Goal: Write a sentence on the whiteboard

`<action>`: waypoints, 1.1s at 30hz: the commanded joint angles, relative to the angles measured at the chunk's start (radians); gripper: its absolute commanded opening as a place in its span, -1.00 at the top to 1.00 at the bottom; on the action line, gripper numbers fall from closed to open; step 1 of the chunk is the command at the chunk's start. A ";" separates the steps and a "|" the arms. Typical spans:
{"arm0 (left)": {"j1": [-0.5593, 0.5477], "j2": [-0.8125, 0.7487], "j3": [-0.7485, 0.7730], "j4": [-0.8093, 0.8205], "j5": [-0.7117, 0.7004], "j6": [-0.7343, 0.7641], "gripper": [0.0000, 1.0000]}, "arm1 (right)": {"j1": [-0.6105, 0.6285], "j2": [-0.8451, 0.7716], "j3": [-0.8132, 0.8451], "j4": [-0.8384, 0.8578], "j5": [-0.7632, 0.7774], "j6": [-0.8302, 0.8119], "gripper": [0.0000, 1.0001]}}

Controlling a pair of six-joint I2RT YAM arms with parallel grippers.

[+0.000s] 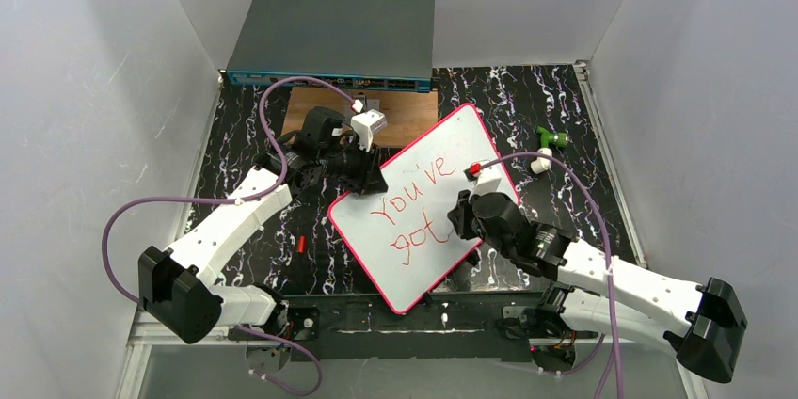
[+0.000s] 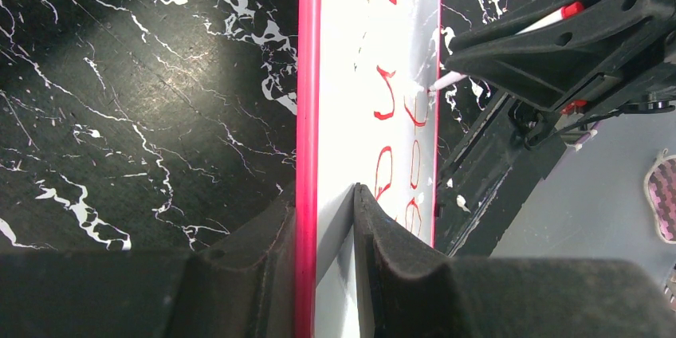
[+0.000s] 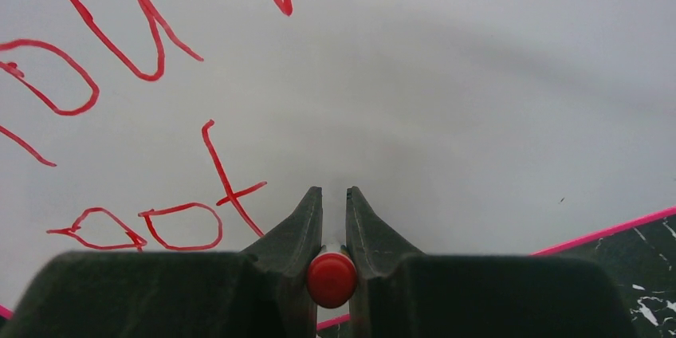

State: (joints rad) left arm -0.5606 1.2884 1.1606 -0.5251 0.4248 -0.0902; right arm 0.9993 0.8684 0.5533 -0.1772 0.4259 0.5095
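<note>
The whiteboard (image 1: 423, 187), white with a pink-red rim, lies tilted on the black marbled table and carries "You've got" in red. My left gripper (image 1: 362, 176) is shut on its upper-left edge. In the left wrist view the gripper (image 2: 323, 202) pinches the board (image 2: 343, 75) with the red rim between its pads. My right gripper (image 1: 468, 215) hangs over the board's right part, shut on a red-capped marker (image 1: 473, 170). In the right wrist view the gripper (image 3: 334, 192) grips the marker (image 3: 332, 278), pointing down at the whiteboard (image 3: 438, 99) just right of "got". The marker's white tip (image 2: 446, 80) meets the board.
A grey network switch box (image 1: 331, 37) stands at the back, with a brown wooden board (image 1: 405, 117) in front of it. A green piece (image 1: 550, 138) and a white piece (image 1: 541, 162) lie right of the whiteboard. A small red cap (image 1: 301, 245) lies on the table at the left.
</note>
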 commanded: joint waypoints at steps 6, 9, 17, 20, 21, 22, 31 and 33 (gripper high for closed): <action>0.001 0.010 0.015 -0.056 -0.159 0.116 1.00 | -0.013 0.026 0.172 0.054 -0.008 -0.120 0.97; 0.001 0.006 0.016 -0.058 -0.162 0.118 1.00 | -0.013 -0.006 0.208 0.003 -0.073 -0.138 0.97; 0.001 0.000 0.003 -0.052 -0.166 0.117 1.00 | -0.014 -0.128 0.193 -0.045 -0.024 -0.153 0.97; 0.001 0.001 0.002 -0.052 -0.163 0.116 1.00 | -0.039 -0.114 0.171 -0.035 -0.010 -0.143 0.97; 0.001 -0.001 0.001 -0.051 -0.164 0.116 1.00 | -0.052 -0.108 0.166 -0.031 -0.013 -0.136 0.97; 0.001 -0.003 0.001 -0.052 -0.164 0.116 1.00 | -0.066 -0.101 0.162 -0.024 -0.018 -0.132 0.97; 0.001 -0.012 -0.004 -0.055 -0.159 0.117 1.00 | -0.208 -0.082 0.094 0.029 -0.129 -0.127 0.97; 0.001 -0.014 -0.005 -0.053 -0.157 0.116 1.00 | -0.228 -0.079 0.082 0.045 -0.153 -0.127 0.97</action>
State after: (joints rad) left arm -0.5606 1.2881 1.1606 -0.5243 0.4259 -0.0902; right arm 0.8078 0.7921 0.6525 -0.2077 0.3405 0.3866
